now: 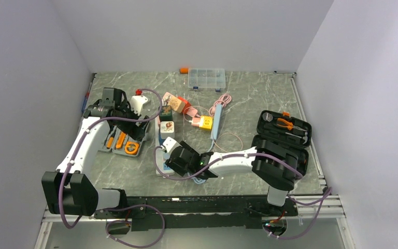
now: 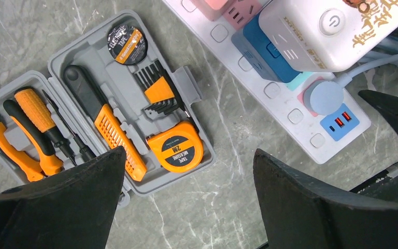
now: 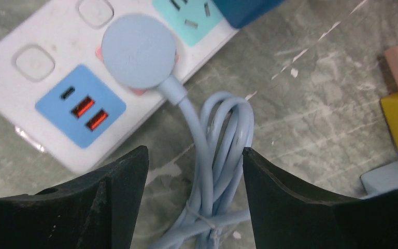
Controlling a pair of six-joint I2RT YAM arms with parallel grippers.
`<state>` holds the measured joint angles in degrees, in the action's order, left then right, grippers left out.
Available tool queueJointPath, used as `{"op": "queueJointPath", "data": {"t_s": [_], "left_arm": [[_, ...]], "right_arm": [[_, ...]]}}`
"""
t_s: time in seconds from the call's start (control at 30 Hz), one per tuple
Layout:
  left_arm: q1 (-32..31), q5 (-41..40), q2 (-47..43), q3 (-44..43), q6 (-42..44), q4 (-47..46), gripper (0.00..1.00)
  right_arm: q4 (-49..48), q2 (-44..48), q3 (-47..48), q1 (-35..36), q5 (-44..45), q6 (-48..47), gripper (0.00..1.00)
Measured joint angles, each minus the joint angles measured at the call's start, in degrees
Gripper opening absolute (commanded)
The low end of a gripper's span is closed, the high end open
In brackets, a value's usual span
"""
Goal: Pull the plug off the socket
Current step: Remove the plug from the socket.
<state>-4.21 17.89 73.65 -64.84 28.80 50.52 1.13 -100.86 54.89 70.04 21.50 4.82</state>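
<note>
The plug (image 3: 138, 51), round and pale blue, sits in the socket (image 2: 259, 78) at its USB end. Its cord (image 3: 212, 150) is coiled just beside the socket on the marbled grey-green tabletop (image 1: 269, 98), with plain pale walls around. The right end effector (image 3: 194, 161) hangs over that cord, released and gripping nothing. The left end effector (image 2: 188, 171) hovers left of the socket by the grey tool case (image 2: 88, 52), also spread wide and empty

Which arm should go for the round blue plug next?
Right, probably: the right hand hangs open just beside the plug in the socket; the left hand is farther off, by the tool case.
</note>
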Motion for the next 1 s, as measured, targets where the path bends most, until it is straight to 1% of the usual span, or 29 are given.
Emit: {"op": "queueJointPath", "data": {"t_s": [0.3,0.4,0.47,0.5,0.6,0.63,0.67,0.77,0.9,0.97,1.0], "left_arm": [[0.00,1.31,0.02,1.25,0.13,-0.35,0.95],[0.00,1.95,0.07,3.21,0.37,-0.46,0.95],[0.00,2.32,0.04,4.00,0.50,-0.48,0.94],[0.00,2.58,0.00,4.24,0.50,-0.57,0.94],[0.00,3.13,-0.90,5.29,0.74,-1.64,0.97],[0.00,3.30,-1.90,6.19,1.27,-2.29,0.97],[0.00,3.37,-2.89,6.95,2.05,-2.60,0.97],[0.00,3.63,-8.07,10.05,5.33,-2.89,0.97],[0.02,5.40,-19.10,14.88,14.78,-2.99,0.97],[0.02,6.88,-26.38,17.64,21.29,-3.06,0.96],[0.02,7.43,-28.57,18.40,23.08,-2.95,0.96]], "right_arm": [[-9.68,-6.51,1.51,0.44,8.33,-5.81,0.61],[-12.94,-8.07,1.51,0.74,11.04,-7.89,0.56],[-14.43,-8.85,1.53,1.20,12.15,-8.87,0.49],[-15.04,-9.38,1.64,1.46,12.74,-9.14,0.43],[-15.58,-10.82,2.71,2.45,13.86,-9.68,0.20],[-15.61,-11.04,2.91,2.67,13.97,-9.66,0.15],[-15.61,-11.06,2.91,2.82,13.94,-9.66,0.14],[-15.54,-10.51,2.91,2.89,13.14,-9.14,0.11],[-13.77,-8.66,2.56,1.77,9.81,-6.05,0.04],[-12.09,-6.86,2.21,0.76,7.08,-3.69,0.03],[-11.34,-6.08,2.14,0.39,6.10,-2.80,0.03]]}}
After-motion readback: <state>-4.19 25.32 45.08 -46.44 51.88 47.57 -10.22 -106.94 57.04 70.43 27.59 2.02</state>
